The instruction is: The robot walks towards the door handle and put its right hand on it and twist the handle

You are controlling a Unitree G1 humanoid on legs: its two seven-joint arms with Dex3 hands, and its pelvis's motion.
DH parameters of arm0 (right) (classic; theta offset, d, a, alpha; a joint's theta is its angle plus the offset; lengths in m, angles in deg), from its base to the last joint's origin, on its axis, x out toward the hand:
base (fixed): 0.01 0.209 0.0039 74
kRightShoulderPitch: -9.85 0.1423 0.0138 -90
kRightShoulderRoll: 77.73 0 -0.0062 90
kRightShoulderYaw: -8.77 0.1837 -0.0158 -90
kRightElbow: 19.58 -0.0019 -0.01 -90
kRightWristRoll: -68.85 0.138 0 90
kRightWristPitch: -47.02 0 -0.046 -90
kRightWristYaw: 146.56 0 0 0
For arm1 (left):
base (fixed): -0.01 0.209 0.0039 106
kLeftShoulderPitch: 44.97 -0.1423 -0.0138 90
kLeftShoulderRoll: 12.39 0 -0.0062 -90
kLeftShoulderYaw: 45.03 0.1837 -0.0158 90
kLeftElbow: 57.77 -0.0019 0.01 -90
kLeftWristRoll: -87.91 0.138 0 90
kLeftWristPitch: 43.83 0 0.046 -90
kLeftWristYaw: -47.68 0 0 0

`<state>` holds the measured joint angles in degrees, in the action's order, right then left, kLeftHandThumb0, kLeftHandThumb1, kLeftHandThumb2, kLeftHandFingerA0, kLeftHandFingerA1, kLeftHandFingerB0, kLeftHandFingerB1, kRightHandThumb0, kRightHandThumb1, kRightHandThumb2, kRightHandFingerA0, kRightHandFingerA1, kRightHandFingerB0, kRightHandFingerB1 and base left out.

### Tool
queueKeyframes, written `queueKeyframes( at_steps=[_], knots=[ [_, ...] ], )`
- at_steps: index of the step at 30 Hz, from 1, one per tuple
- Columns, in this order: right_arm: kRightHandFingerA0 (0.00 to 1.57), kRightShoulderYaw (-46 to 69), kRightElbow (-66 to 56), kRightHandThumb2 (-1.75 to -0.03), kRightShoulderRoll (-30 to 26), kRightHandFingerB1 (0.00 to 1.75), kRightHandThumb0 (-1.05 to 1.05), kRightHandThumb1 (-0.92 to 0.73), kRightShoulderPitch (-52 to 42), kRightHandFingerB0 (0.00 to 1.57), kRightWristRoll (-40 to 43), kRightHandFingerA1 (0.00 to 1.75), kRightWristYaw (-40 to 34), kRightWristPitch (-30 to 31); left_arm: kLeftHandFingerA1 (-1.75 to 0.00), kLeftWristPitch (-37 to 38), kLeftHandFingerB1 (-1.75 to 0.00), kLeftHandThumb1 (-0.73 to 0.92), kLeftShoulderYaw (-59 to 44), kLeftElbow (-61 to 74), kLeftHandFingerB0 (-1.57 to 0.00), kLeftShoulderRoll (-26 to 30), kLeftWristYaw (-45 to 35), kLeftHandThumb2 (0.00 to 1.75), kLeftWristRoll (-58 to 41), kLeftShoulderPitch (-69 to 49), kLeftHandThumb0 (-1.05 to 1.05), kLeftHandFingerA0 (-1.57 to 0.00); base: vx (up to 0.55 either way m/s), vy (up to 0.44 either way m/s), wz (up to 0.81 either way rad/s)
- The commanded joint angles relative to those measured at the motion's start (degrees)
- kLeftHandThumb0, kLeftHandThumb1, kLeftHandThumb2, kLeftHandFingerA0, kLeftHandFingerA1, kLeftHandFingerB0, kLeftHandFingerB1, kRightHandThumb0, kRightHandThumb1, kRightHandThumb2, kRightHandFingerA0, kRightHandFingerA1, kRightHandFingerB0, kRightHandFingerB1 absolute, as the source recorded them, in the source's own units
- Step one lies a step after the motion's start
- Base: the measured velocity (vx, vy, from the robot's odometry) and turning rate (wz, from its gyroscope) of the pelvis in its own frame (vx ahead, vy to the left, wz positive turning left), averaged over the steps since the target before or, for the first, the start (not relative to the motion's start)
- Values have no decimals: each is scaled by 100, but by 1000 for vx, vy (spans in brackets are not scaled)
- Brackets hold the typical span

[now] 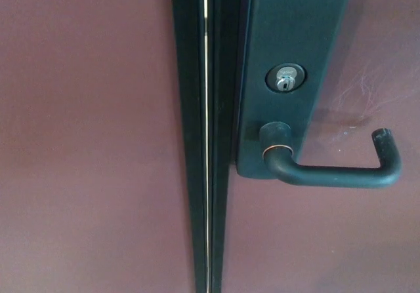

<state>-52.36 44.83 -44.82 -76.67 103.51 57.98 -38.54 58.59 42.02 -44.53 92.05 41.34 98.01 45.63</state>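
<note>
- Dark matte metal lever door handle: located in the right half of the head view, at mid height. The lever runs level toward picture right from its round collar, then turns up into a short return end near the right edge.
- Round collar: a thin copper-coloured ring shows where the coating is worn at the base of the lever.
- Tall dark metal backplate: carries the handle at its lower end and runs up out of the top of the frame. Its bottom edge sits just below the collar.
- Silver keyed lock cylinder: set in the backplate, directly above the collar, apart from it. Keyway visible; no key is in it.
- Reddish-brown door leaf: lies behind the backplate. Pale scuff marks show on it just above the lever's upturned end.
- Second reddish-brown door leaf: fills the left half of the view.
- Dark vertical frame edges: stand between the two leaves, with a thin bright seam running top to bottom between them.
- Left robot hand: not in view; state of the fingers cannot be told.
- Right robot hand: not in view; state of the fingers cannot be told.
- Nothing touches the handle.
</note>
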Motion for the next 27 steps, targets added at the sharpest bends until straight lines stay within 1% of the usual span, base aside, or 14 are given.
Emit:
queueKeyframes(
  at_steps=[1,2,3,5,7,9,12,14,16,17,18,22,23,27],
  knots=[
    [71,-835,31,-78,-909,55,-99,-29,995,58,947,67,1129,1241,-93,-54,-81,16,-42,1,-65,68,-191,90,-39,13,-43,-87,0,0,0],
    [77,-918,37,-75,-1082,50,-97,-27,1143,60,1153,63,1256,1478,-93,-69,-82,14,-38,-7,-67,71,-195,88,-28,4,-43,-88,0,0,0],
    [79,-1012,74,-74,-1195,48,-95,-27,1292,60,1296,62,1378,1620,-93,-73,-82,14,-38,-6,-67,76,-205,87,-27,-4,-43,-88,0,0,0],
    [78,-1195,146,-74,-1293,48,-91,-28,1545,60,1408,61,1555,1743,-93,-66,-83,16,-55,-6,-67,70,-214,85,-44,-23,-44,-88,0,0,0],
    [79,-1439,237,-75,-1335,45,-87,-31,1855,58,1406,59,1787,1780,-92,-28,-81,15,-70,-1,-64,76,-188,89,-51,-25,-43,-86,0,0,0],
    [72,-1584,255,-76,-1361,46,-79,-34,2057,55,1390,56,1921,1851,-92,-18,-81,15,-80,-2,-64,76,-197,89,-55,-27,-43,-86,0,0,0],
    [68,-1786,217,-77,-1415,46,-75,-36,2368,52,1388,55,2059,2072,-92,-32,-81,15,-99,1,-64,70,-227,88,-65,-12,-43,-86,0,0,0],
    [60,-1804,132,-77,-1468,46,-67,-40,2464,45,1405,56,2137,2198,-92,-35,-81,15,-68,11,-64,78,-227,88,-33,-6,-42,-85,0,0,0],
    [54,-1886,71,-76,-1470,46,-60,-42,2595,40,1399,55,2189,2325,-94,-56,-83,16,-72,6,-66,80,-221,81,-35,-9,-43,-85,0,0,0],
    [54,-1958,32,-76,-1452,46,-60,-42,2683,40,1389,55,2213,2407,-94,-67,-83,16,-95,1,-66,79,-227,81,-56,-27,-43,-85,0,0,0],
    [53,-2035,7,-76,-1410,46,-59,-43,2752,39,1351,55,2221,2473,-93,-97,-82,13,-130,-7,-66,63,-233,87,-88,-30,-44,-86,0,0,0],
    [50,-2298,-57,-75,-1237,45,-57,-44,3011,38,1211,54,2269,2682,-92,-50,-81,15,-111,9,-64,62,-223,88,-45,-48,-42,-85,0,0,0],
    [56,-2388,-77,-56,-1174,36,-54,-51,3103,42,1170,46,2272,2757,-92,-27,-81,14,-87,18,-64,70,-219,88,-19,-55,-42,-85,0,0,0],
    [54,-2856,-192,-56,-792,35,-53,-51,3534,41,938,45,2204,3134,-92,-20,-81,14,-82,17,-64,77,-207,88,-9,-66,-43,-84,0,0,0]
  ],
)
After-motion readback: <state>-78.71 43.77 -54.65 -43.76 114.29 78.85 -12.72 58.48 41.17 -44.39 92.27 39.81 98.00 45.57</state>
